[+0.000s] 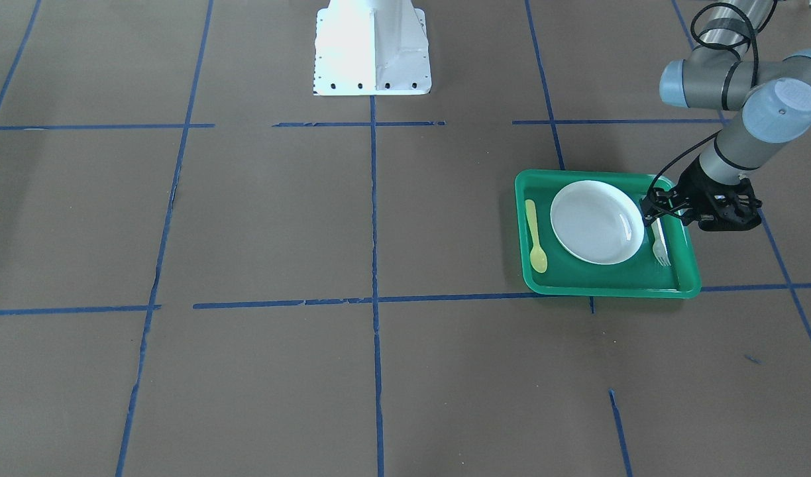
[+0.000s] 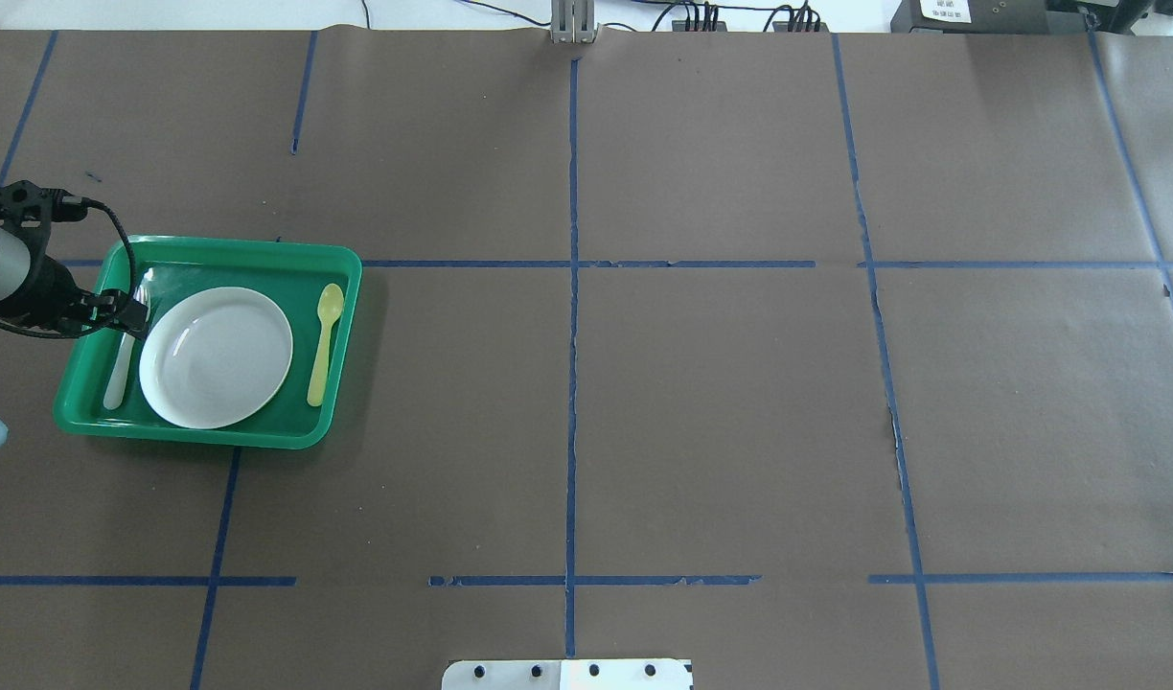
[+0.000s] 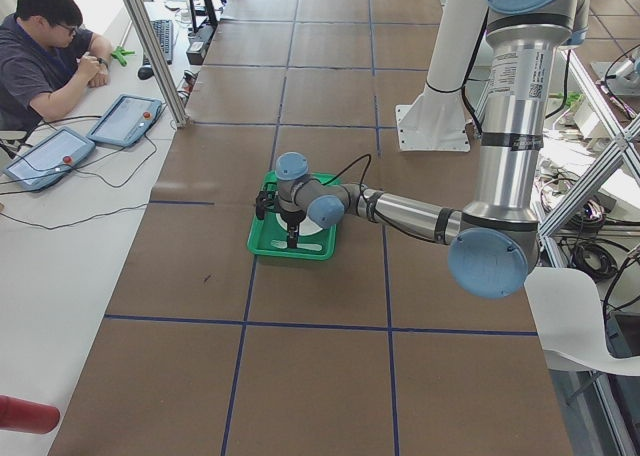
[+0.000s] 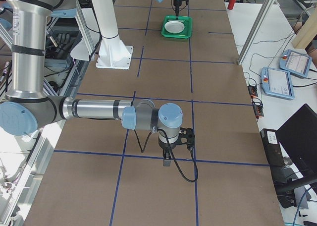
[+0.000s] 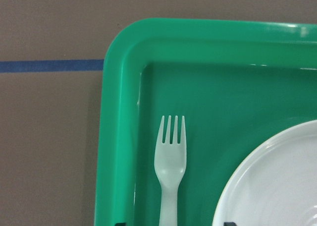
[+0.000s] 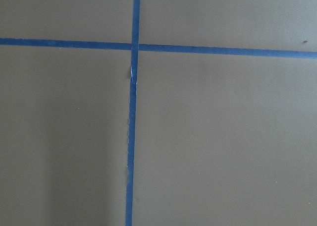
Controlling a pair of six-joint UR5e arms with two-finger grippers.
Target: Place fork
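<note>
Fork [image 5: 170, 171] lies flat in the green tray [image 5: 119, 137], between its side wall and the white plate [image 5: 277, 186], with its long axis parallel to that wall. The left gripper [image 1: 650, 215] hangs directly over the handle end, its fingers spread to either side. The right gripper [image 4: 167, 162] is well apart over bare counter [image 2: 701, 402], and I cannot tell whether it is spread.

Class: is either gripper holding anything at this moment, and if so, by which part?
Nothing appears held. The left gripper is open astride the handle of the fork, which lies flat in the green tray. The right wrist view shows only table.
</note>
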